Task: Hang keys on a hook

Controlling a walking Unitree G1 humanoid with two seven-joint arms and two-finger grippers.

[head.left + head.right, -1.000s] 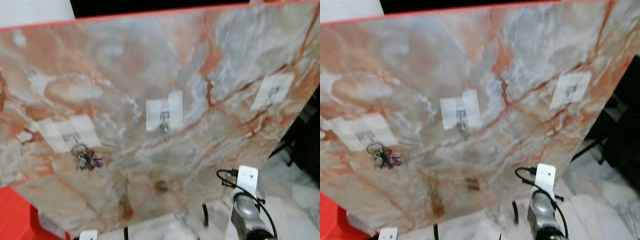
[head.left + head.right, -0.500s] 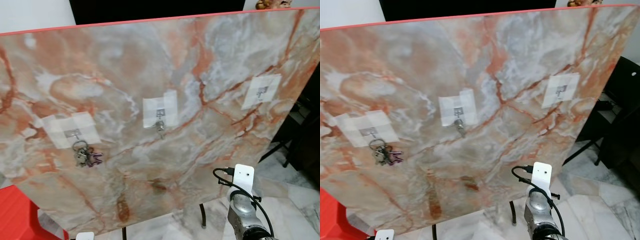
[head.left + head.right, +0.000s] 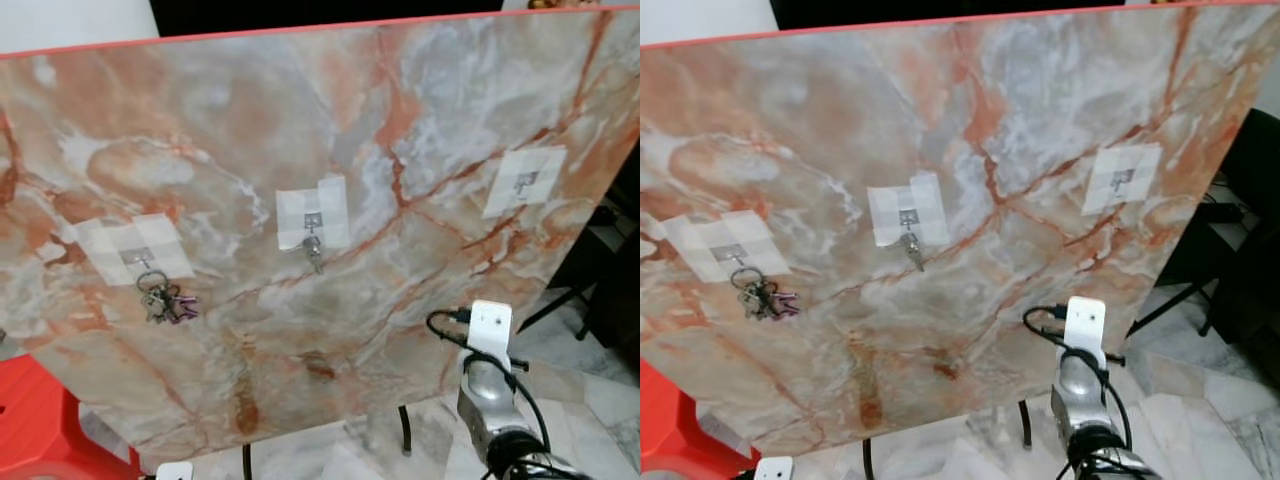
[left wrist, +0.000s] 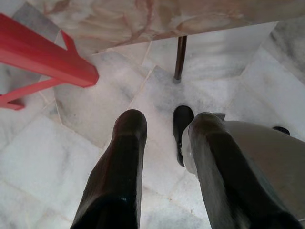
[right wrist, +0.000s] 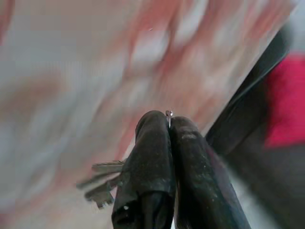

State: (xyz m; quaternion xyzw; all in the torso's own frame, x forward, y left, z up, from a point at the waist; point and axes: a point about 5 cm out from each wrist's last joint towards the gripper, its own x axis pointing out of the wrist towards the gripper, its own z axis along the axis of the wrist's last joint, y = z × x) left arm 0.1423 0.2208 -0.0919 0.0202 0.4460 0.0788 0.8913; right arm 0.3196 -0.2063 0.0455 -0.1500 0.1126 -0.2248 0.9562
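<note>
"Three hooks sit on the marble board (image 3: pixel 300 120), each on a taped white patch. Which one is free?"

"Judging from the head views, the right hook (image 3: pixel 524 183) is bare. The left hook (image 3: pixel 139 258) already carries a key bunch (image 3: pixel 165 302), and the middle hook (image 3: pixel 312 221) has a single key (image 3: pixel 313 251) hanging under it."

"Where are the keys to be hung?"

"Pinched in the right gripper (image 5: pixel 169 125), whose two black fingers are pressed together on a thin bit of metal at their tips; the keys (image 5: pixel 102 183) dangle beside the fingers, close in front of the board, which is blurred in that wrist view."

"And the free hook lies which way from that arm?"

"The right arm (image 3: pixel 490 385) stands below the board's lower right edge, so the right hook is above it and a little further right. It's the nearer arm by far."

"The left gripper?"

"The left gripper (image 4: pixel 164 124) hangs low by the board's leg (image 4: pixel 179 57), fingers parted, holding nothing, over the tiled floor (image 4: pixel 57 157) near a red stool (image 4: pixel 43 59)."
</note>
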